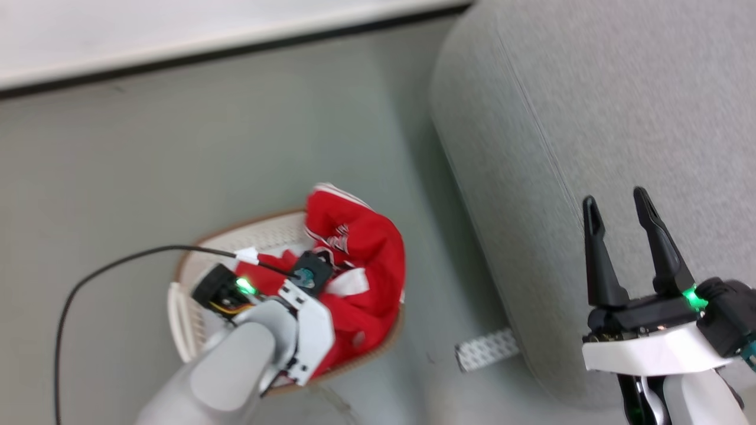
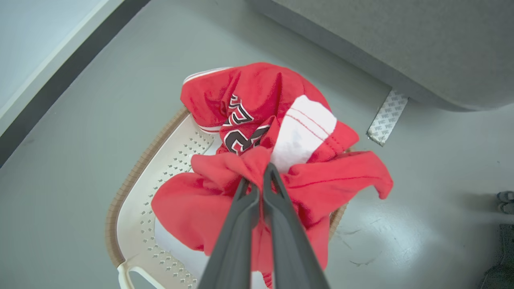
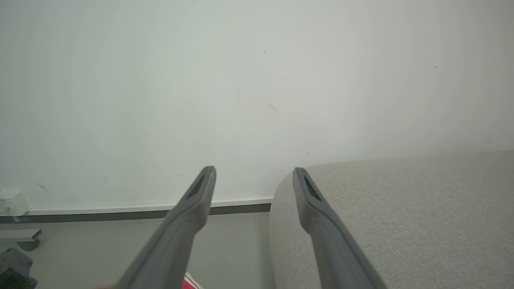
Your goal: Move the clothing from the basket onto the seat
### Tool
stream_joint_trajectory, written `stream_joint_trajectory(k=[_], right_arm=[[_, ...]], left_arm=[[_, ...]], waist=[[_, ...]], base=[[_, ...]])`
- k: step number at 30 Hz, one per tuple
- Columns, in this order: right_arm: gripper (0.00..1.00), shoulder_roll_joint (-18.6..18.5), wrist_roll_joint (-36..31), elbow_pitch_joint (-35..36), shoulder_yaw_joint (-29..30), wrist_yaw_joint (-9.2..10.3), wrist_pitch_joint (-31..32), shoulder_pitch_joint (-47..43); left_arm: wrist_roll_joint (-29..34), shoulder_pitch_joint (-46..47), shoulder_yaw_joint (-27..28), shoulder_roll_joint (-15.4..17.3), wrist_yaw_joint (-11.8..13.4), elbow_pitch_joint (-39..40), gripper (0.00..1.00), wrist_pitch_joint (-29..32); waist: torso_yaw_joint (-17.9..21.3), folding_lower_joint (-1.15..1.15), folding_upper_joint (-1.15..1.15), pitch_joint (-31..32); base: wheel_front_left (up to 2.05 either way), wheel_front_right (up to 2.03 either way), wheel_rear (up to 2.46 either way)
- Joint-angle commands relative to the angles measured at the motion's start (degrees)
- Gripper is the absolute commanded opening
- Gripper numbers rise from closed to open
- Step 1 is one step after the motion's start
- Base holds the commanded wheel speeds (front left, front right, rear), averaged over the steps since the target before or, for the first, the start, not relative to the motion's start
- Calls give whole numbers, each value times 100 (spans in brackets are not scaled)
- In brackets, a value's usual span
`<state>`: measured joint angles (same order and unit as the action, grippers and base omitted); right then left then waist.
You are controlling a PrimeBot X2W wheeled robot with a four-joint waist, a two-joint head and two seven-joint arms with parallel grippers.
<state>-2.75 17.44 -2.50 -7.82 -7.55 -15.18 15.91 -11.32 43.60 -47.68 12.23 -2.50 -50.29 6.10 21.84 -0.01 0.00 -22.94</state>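
Bright red clothing (image 1: 360, 260) with white trim and black-and-white lettering is piled in the cream basket (image 1: 195, 277) on the floor. In the left wrist view my left gripper (image 2: 257, 176) is shut on a bunched fold of the red clothing (image 2: 249, 120) above the basket (image 2: 132, 200). From the head, the left arm's wrist covers that gripper over the pile. The light grey seat (image 1: 590, 118) fills the right side. My right gripper (image 1: 620, 206) hangs open over the seat's edge (image 3: 401, 208), its fingers (image 3: 200, 188) apart with nothing between them.
A patterned white strip (image 1: 487, 349) lies on the grey floor beside the seat's base. A black cable (image 1: 100, 271) loops from the left wrist over the floor. A white wall with a dark skirting (image 1: 236, 44) runs along the back.
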Motion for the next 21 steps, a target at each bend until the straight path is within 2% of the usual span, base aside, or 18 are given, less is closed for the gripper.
stream_joint_trajectory(k=[1, 12, 21], right_arm=[[100, -21, -95, -69, 85, 12, 5, -160], [100, -24, -392, -267, 282, 12, 5, -545], [100, -22, -469, -395, 406, 12, 5, -959]], left_arm=[[-227, -171, 121, -88, -56, 62, 0, -180], [-1102, -334, 606, -539, -379, -250, 0, -1615], [-1790, -97, 840, -835, -481, -180, 0, -1970]], waist=[[-429, 1, 0, 530], [-1018, 1, 0, 1414], [-1474, 1, 0, 1981]], base=[[0, 0, 0], [0, 0, 0], [0, 0, 0]])
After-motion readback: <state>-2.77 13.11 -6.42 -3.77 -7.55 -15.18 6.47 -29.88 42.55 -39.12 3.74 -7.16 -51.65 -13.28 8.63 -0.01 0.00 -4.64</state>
